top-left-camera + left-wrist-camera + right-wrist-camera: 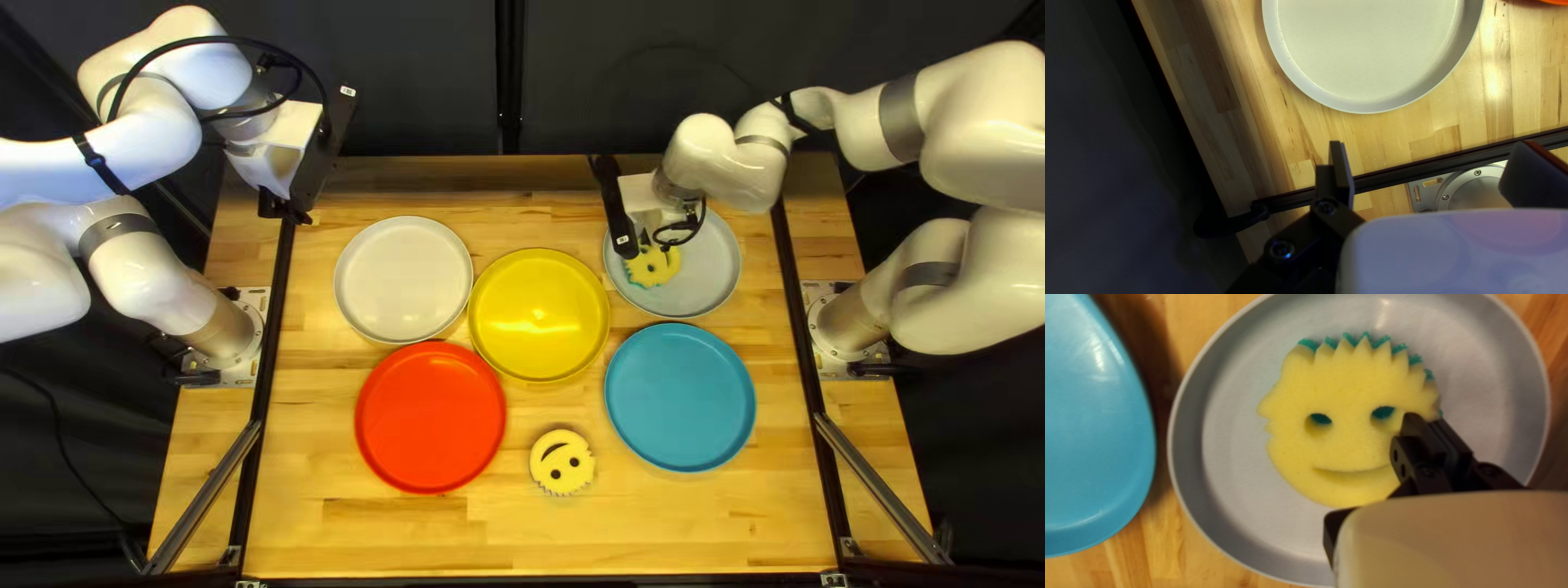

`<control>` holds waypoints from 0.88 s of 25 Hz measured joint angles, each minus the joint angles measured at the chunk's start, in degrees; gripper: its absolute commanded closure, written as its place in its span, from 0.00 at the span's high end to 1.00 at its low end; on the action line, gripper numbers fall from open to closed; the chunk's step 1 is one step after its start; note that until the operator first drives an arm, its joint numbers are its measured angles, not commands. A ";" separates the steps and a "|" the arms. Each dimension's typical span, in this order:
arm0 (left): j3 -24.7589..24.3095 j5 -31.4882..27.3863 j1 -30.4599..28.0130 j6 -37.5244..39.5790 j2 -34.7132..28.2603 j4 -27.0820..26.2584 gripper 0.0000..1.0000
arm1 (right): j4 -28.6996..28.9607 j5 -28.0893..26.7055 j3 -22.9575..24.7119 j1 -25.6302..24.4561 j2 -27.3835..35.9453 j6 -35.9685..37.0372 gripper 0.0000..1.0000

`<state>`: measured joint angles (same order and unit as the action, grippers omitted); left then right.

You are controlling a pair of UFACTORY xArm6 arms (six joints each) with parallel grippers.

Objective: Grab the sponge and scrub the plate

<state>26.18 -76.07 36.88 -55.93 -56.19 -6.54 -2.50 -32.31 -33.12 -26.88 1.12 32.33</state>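
In the top left view my right gripper (644,242) is over the light grey plate (708,272), at the edge of the yellow sponge (660,261). The right wrist view shows the smiling sponge (1339,392) lying within the grey plate (1230,430), teal layer underneath. My right gripper (1430,422) is shut on its side edge; the pinched part is mostly hidden. My left gripper (289,212) hangs raised near the table's far left corner. Its own view shows the left gripper (1432,163) open and holding nothing, with the white plate (1372,49) ahead.
The white plate (403,280) and yellow plate (539,316) lie left of the grey one. Nearer the front are a red plate (431,417), a blue plate (680,397) and another smiling sponge (562,462). Dark rails (261,359) run along both sides.
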 measured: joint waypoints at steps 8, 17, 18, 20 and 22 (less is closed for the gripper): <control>0.00 0.00 0.00 0.00 0.00 0.00 1.00 | 0.01 0.94 5.39 2.20 4.93 -0.70 0.00; 0.00 0.00 0.00 0.00 0.00 0.00 1.00 | -2.65 -0.43 14.03 5.10 13.92 -2.98 0.00; 0.00 0.00 0.00 0.00 0.00 0.00 1.00 | -2.87 -0.49 14.64 4.75 14.35 -2.54 0.00; 0.00 0.00 0.00 0.00 0.00 0.00 1.00 | -3.11 -0.48 15.35 4.01 14.76 -1.53 0.00; 0.00 0.00 0.00 0.00 0.00 0.00 1.00 | -3.18 -0.34 15.52 3.44 14.63 -0.61 0.00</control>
<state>26.18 -76.07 36.88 -55.93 -56.19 -6.54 -5.68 -32.65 -17.61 -23.44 15.75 31.72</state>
